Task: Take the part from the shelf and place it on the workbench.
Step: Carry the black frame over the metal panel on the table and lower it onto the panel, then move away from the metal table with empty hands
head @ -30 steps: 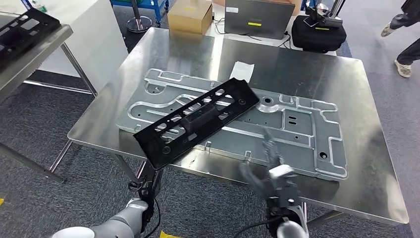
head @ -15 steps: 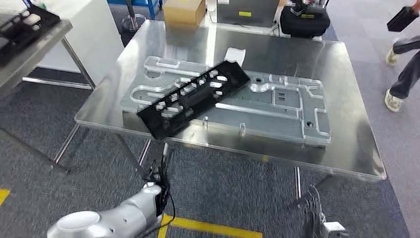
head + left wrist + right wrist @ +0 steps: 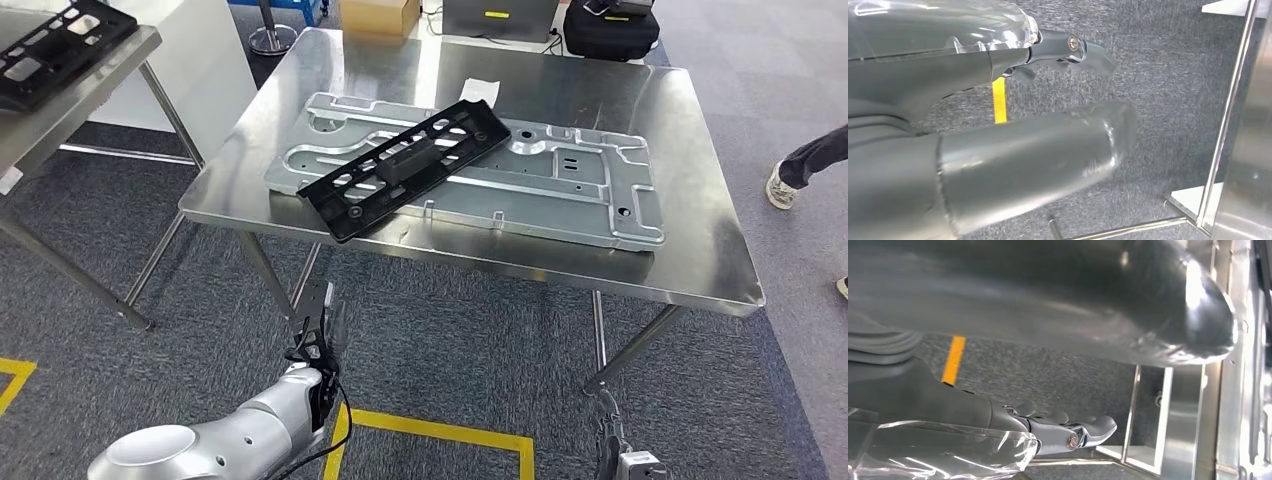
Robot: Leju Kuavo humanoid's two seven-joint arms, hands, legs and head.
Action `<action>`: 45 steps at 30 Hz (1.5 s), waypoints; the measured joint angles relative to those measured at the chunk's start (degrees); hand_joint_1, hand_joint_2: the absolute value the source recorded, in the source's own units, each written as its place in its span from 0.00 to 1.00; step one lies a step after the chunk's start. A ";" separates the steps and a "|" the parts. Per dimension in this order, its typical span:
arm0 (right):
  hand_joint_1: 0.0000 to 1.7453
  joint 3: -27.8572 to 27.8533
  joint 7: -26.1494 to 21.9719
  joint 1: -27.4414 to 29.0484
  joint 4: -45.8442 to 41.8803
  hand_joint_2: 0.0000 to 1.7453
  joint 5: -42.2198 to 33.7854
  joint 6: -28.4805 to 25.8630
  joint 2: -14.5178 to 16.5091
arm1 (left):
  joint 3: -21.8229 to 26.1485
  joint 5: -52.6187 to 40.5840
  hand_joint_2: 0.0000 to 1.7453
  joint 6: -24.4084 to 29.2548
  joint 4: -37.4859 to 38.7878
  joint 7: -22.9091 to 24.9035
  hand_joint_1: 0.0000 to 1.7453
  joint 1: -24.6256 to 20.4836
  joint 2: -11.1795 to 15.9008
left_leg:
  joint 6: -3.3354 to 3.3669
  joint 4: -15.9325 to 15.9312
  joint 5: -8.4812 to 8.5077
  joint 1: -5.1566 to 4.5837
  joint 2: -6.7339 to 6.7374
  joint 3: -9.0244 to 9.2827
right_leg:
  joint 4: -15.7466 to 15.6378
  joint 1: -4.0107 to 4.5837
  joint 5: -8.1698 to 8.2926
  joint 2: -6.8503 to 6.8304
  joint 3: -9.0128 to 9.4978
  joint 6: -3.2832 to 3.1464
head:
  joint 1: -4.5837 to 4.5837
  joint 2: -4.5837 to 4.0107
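The black slotted part (image 3: 405,168) lies flat and slanted on a silver stamped plate (image 3: 580,195) atop the steel workbench (image 3: 700,265). One end of the part reaches the bench's near edge. My left hand (image 3: 315,335) hangs below that edge, over the carpet, fingers straight and holding nothing. In the left wrist view its thumb (image 3: 1038,150) and fingers (image 3: 1068,50) stand apart with only floor between them. My right hand (image 3: 607,445) hangs low near a bench leg, also holding nothing; the right wrist view has its fingers (image 3: 1068,432) apart from the thumb (image 3: 1073,310).
A second steel table at the left carries another black part (image 3: 50,45). A cardboard box (image 3: 378,14) and a black bag (image 3: 610,30) sit beyond the bench. A person's foot (image 3: 780,185) is at the right. Yellow tape (image 3: 440,432) marks the carpet.
The camera has pulled back, so the bench looks farther off. My right hand has dropped from the bench's edge to hang low. The black part stays on the plate.
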 joint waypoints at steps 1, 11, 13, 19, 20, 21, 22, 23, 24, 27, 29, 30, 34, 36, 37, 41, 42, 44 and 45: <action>0.00 -0.13 0.03 -0.06 0.28 0.00 0.29 0.02 0.00 | 0.01 -0.11 0.00 0.08 0.00 0.01 0.00 -0.09 -0.06 | 0.38 -0.09 0.76 0.04 0.08 -0.70 | 2.51 -0.13 -2.79 0.15 -0.84 0.21 | 0.13 0.00; 0.00 -1.46 0.23 -1.20 2.62 0.00 4.34 -0.43 -0.01 | 0.01 0.11 0.00 -0.01 0.26 -0.09 0.00 -0.10 -0.26 | -0.94 0.30 7.19 -0.31 0.09 -7.86 | -3.30 0.28 -5.95 0.44 11.24 -0.62 | 0.37 0.00; 0.00 -1.86 0.26 -1.34 3.08 0.00 4.80 -0.25 0.01 | 0.01 0.19 0.00 -0.10 0.39 -0.22 0.00 -0.02 -0.26 | -1.66 -0.08 8.22 -0.21 0.09 -8.04 | -4.29 0.36 -5.48 0.38 10.98 -1.29 | 0.45 -0.01; 0.00 -5.78 0.41 -3.91 9.13 0.00 11.74 1.02 0.08 | 0.05 -0.74 0.00 0.75 0.46 0.27 0.00 0.07 -0.14 | -2.72 14.09 -3.97 0.02 -0.18 -11.35 | -4.34 0.44 -1.13 0.06 6.26 -3.04 | 0.12 -0.01; 0.00 -6.94 0.01 -4.53 10.87 0.00 12.77 1.02 0.08 | 0.05 -0.73 0.00 1.11 0.46 0.30 0.00 0.02 -0.13 | -2.69 16.11 -3.84 0.01 -0.18 -10.99 | -4.11 0.55 -0.46 0.03 5.20 -3.04 | 0.11 0.00; 0.00 -8.01 -0.35 -5.09 12.55 0.00 13.49 0.91 0.09 | 0.05 -0.60 0.00 1.49 0.47 0.22 0.00 -0.04 -0.11 | -2.55 16.34 -2.61 -0.01 -0.18 -9.77 | -3.80 0.66 0.14 0.01 4.10 -3.00 | 0.11 0.00; 0.00 -8.84 -0.64 -5.51 13.93 0.00 13.89 0.78 0.10 | 0.04 -0.46 0.00 1.78 0.48 0.11 0.00 -0.14 -0.11 | -2.26 14.60 -1.07 -0.09 -0.20 -7.62 | -3.47 0.78 0.67 0.00 3.10 -2.95 | 0.10 0.00; 0.00 -9.45 -0.84 -5.86 15.09 0.00 14.12 0.69 0.15 | 0.04 -0.37 0.00 1.98 0.48 0.00 0.00 -0.30 -0.11 | -1.77 11.20 -0.45 -0.22 -0.22 -4.73 | -3.13 0.85 1.16 -0.01 2.26 -2.87 | 0.11 0.00; 0.00 -9.90 -0.97 -6.17 16.03 0.00 14.23 0.62 0.21 | 0.03 -0.30 0.00 2.10 0.48 -0.08 0.00 -0.51 -0.13 | -1.28 6.94 -0.73 -0.36 -0.22 -1.58 | -2.83 0.98 1.61 0.00 1.59 -2.73 | 0.11 0.00; 0.00 -10.89 -1.10 -6.89 17.99 0.00 14.35 0.60 0.36 | 0.04 -0.15 0.00 2.19 0.49 -0.22 0.00 -1.06 -0.19 | -0.36 -0.54 -2.70 -0.87 -0.20 2.82 | -2.73 0.90 3.09 -0.10 0.78 -1.80 | 0.09 0.00; 0.00 -11.45 -1.12 -7.17 18.88 0.00 14.40 0.58 0.39 | 0.05 -0.01 0.00 2.20 0.53 -0.26 0.00 -1.14 -0.23 | 0.30 -1.27 -1.58 -0.72 -0.06 2.28 | -2.70 0.69 3.23 0.01 0.49 -1.05 | 0.03 -0.01; 0.00 -11.69 -1.13 -7.24 19.20 0.00 14.41 0.56 0.40 | 0.05 0.05 0.00 2.20 0.55 -0.26 0.00 -1.18 -0.26 | 0.79 -1.57 -0.80 -0.56 0.04 1.88 | -1.92 0.59 1.92 0.18 0.09 -0.67 | 0.13 -0.01; 0.00 -12.34 -1.13 -7.46 20.19 0.00 14.47 0.54 0.38 | 0.05 0.09 0.00 2.21 0.63 -0.25 0.00 -1.23 -0.31 | 1.46 -1.77 2.26 -0.38 0.15 -1.45 | 9.93 -0.27 -8.09 0.56 -2.94 0.95 | 0.56 -0.01; 0.00 -12.53 -1.13 -7.56 20.51 0.00 14.50 0.54 0.37 | 0.05 0.09 0.00 2.21 0.63 -0.25 0.00 -1.19 -0.31 | 1.06 -1.43 3.56 -0.25 0.17 -3.50 | 13.07 -0.78 -7.02 0.55 -2.29 1.61 | 0.56 -0.01; 0.00 -12.58 -1.13 -7.61 20.64 0.00 14.52 0.55 0.37 | 0.05 0.09 0.00 2.21 0.63 -0.25 0.00 -1.18 -0.31 | 0.77 -1.15 4.11 -0.13 0.17 -4.49 | 11.93 -1.03 -5.27 0.54 -0.60 1.87 | 0.55 0.00; 0.00 -12.65 -1.15 -8.11 20.95 0.00 14.57 0.55 0.37 | 0.05 0.08 0.00 2.21 0.63 -0.27 0.00 -1.31 -0.31 | -0.74 0.53 5.68 -0.08 0.18 -7.14 | -1.92 -1.31 -5.29 0.68 10.07 1.49 | 0.61 -0.01; 0.00 -12.65 -1.15 -8.20 21.01 0.00 14.57 0.55 0.37 | 0.05 0.07 0.00 2.21 0.63 -0.27 0.00 -1.33 -0.31 | -1.17 0.62 6.14 -0.10 0.20 -7.39 | -3.48 -1.07 -5.93 0.73 10.88 0.92 | 0.60 -0.01; 0.00 -12.71 -1.15 -8.17 21.19 0.00 14.58 0.55 0.38 | 0.05 0.07 0.00 2.21 0.63 -0.26 0.00 -1.27 -0.27 | -2.04 0.55 6.69 0.12 0.16 -7.74 | -3.73 -0.90 -5.32 0.58 10.21 -0.44 | 0.60 -0.01; 0.00 -12.75 -1.15 -8.16 21.27 0.00 14.58 0.55 0.38 | 0.06 0.07 0.00 2.21 0.63 -0.25 0.00 -1.23 -0.23 | -2.35 1.20 5.67 0.26 0.10 -8.17 | -3.77 -0.87 -4.69 0.45 9.68 -1.13 | 0.55 -0.01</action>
